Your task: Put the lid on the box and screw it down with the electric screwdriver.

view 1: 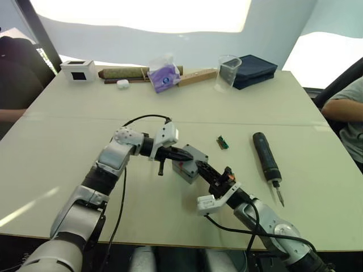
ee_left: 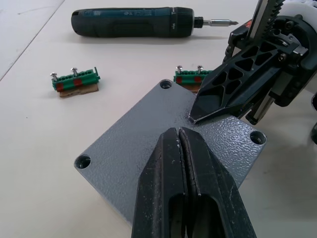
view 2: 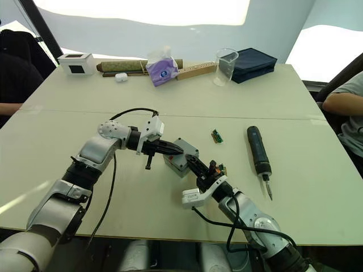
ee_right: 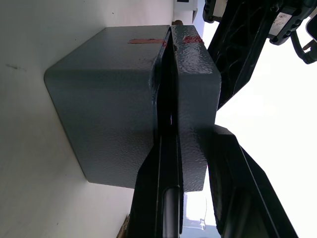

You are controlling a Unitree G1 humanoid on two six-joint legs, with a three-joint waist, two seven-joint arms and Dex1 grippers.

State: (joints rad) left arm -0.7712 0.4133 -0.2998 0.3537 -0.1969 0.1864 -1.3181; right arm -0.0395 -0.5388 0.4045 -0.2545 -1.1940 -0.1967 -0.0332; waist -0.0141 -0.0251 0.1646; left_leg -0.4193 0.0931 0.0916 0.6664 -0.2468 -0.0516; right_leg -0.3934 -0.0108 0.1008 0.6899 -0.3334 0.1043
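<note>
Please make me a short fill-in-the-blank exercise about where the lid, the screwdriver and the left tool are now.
1. The lid lies on top of the grey ____.
2. The electric screwdriver lies alone on the ____.
3. The left tool, above the lid, is ____.
Missing words: box, table, shut.

head stereo: high, fwd/down over table [view 1: 68,113] | wrist cams: close-up, both on box [ee_left: 148,134]
</note>
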